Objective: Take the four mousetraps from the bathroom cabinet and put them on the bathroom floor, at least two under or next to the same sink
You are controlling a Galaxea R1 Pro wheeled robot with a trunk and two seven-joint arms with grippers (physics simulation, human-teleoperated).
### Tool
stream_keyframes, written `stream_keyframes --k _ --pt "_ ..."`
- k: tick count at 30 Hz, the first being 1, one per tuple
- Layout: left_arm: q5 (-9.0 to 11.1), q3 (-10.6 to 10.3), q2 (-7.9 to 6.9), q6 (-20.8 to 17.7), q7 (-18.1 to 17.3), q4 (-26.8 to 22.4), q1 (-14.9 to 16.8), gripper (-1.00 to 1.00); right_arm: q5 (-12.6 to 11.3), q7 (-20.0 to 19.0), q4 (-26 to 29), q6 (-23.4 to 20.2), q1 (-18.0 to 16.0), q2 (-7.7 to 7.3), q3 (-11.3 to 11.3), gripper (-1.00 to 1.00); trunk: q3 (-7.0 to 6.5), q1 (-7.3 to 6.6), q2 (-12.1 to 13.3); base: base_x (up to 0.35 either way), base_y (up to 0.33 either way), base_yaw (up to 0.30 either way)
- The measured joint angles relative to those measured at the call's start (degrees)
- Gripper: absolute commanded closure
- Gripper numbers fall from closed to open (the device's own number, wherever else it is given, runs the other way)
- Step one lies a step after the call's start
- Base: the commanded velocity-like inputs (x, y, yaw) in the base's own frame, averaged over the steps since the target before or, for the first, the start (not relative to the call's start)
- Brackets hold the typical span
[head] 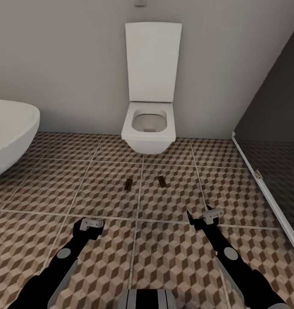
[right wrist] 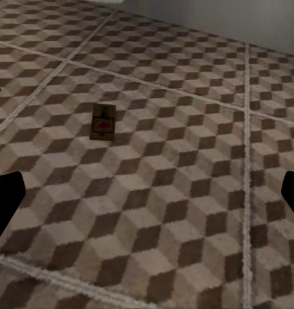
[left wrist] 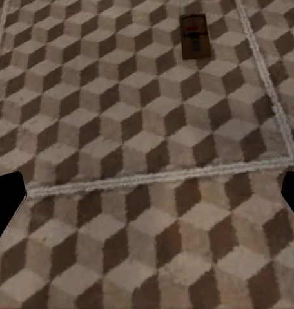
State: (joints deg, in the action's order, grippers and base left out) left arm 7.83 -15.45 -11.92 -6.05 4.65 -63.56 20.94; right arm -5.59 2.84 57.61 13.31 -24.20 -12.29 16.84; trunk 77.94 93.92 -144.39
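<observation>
Bathtub (head: 11,128) — white, curved, at far left against the wall.

Left gripper (head: 91,224) — held low over the floor (head: 44,193), fingers spread wide, nothing between them.

Left trap (head: 128,184) — flat on the tiles just left of a grout line, ahead of the left gripper; seen in the left wrist view (left wrist: 193,35).

Toilet (head: 149,128) — white, wall-hung, directly behind both traps.

Right trap (head: 161,181) — flat on the next tile, near the first but apart from it; seen in the right wrist view (right wrist: 103,121).

Right gripper (head: 203,219) — low over the floor, fingers parted, empty.

Glass partition (head: 271,141) — dark, at right.

Risk — both traps are laid before the toilet, and a sink is not seen near them; the sink condition may be left unmet. The traps may also be run over if the base is driven forward.
</observation>
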Motion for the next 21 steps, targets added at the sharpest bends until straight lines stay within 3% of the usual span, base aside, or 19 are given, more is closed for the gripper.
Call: stream_keyframes --k 7,21 --pt "0.0 0.0 -0.10 2.4 0.0 0.3 -0.1 -1.00 0.0 0.0 -0.7 0.2 0.1 -0.01 0.0 -1.00 -1.55 -0.18 0.1 0.000 0.000 0.000" --pt "0.0 0.0 -0.12 3.1 0.0 0.6 -0.1 -1.00 0.0 0.1 -1.6 2.2 0.2 0.00 0.0 -1.00 -4.66 -0.54 0.3 0.000 0.000 0.000"
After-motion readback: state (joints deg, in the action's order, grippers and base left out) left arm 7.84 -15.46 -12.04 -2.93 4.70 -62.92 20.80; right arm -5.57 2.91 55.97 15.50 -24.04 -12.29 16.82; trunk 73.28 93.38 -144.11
